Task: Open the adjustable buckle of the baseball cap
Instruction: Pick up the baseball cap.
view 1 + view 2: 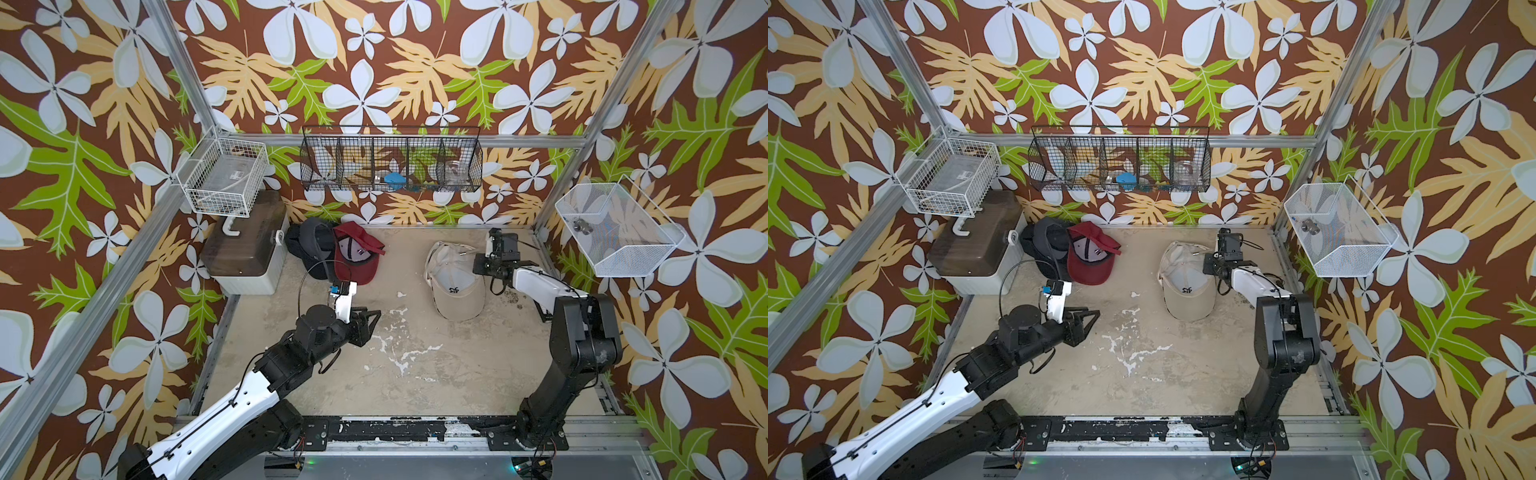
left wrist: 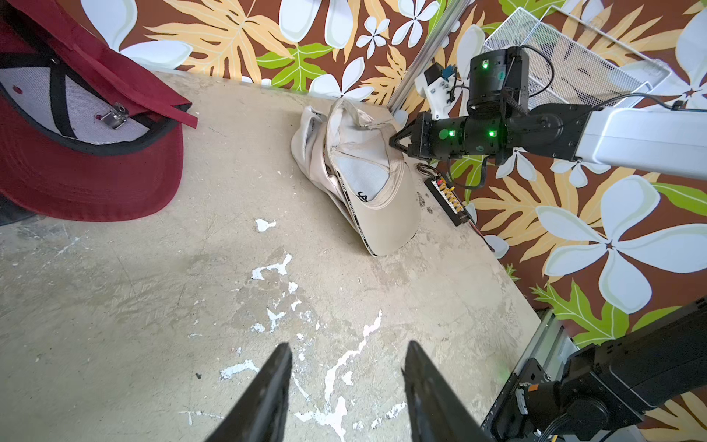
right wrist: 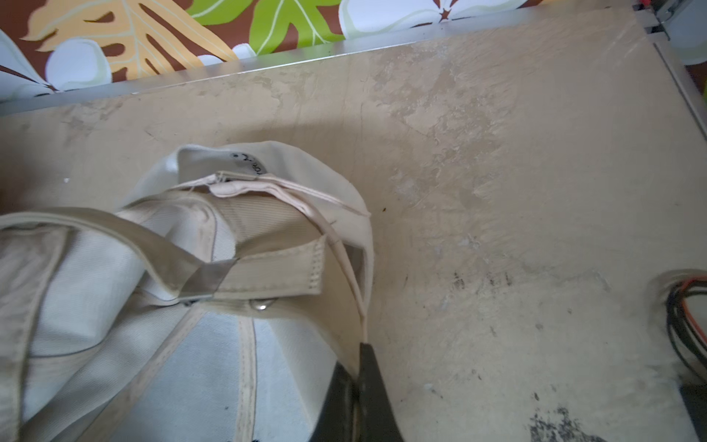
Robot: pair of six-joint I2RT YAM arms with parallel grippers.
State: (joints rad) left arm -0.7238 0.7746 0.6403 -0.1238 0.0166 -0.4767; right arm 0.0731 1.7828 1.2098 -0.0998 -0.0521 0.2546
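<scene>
Your right gripper (image 3: 361, 356) pinches the cap's (image 1: 457, 286) thin edge: pull steadily toward the table's (image 1: 415, 353) right edge. Left gripper (image 2: 348, 346) half-open, empty.

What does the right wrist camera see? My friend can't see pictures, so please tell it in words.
The right gripper, seen close up, is shut on a thin edge strip of an upside-down beige cap. The cap's back strap meets a metal buckle, and it all lies on a worn tan table.
</scene>
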